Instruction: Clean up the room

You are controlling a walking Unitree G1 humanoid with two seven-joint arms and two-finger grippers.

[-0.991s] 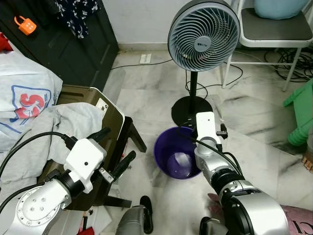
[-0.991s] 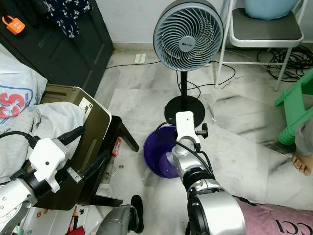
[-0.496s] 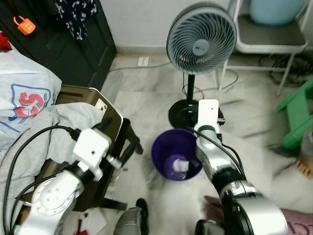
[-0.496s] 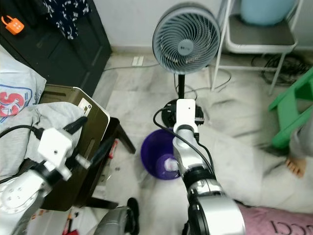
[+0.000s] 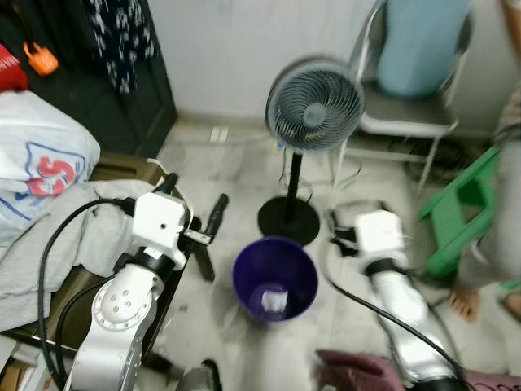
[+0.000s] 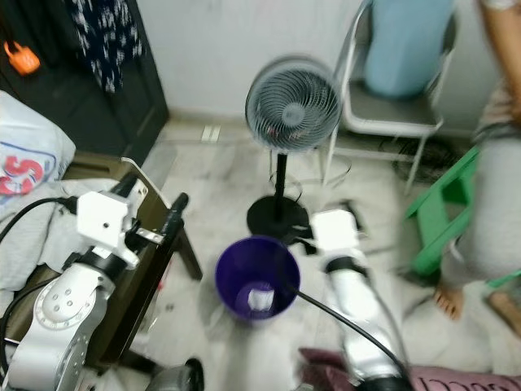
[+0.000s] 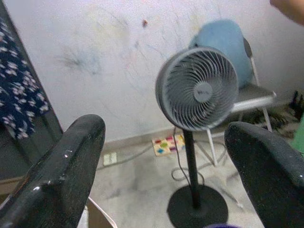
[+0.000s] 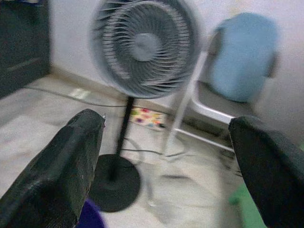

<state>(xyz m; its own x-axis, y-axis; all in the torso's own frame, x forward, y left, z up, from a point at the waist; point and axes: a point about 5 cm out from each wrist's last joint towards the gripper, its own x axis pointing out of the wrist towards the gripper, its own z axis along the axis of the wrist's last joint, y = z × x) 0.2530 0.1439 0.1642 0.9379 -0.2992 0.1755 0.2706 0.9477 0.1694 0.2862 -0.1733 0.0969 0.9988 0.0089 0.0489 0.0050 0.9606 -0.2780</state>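
Both grippers, left (image 7: 164, 166) and right (image 8: 166, 166), hold nothing, fingers spread wide, raised either side of the purple bin (image 5: 274, 279), which stands on the floor near the fan (image 5: 313, 104) with crumpled paper (image 5: 273, 300) inside.

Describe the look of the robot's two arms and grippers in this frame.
Both arms are rounded silver shells with black joints and looping black cables. Each wrist carries a white boxy module. The left gripper and right gripper each have two long, rounded, matte black fingers.

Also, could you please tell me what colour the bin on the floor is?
The bin is deep purple, shown best in the right eye view.
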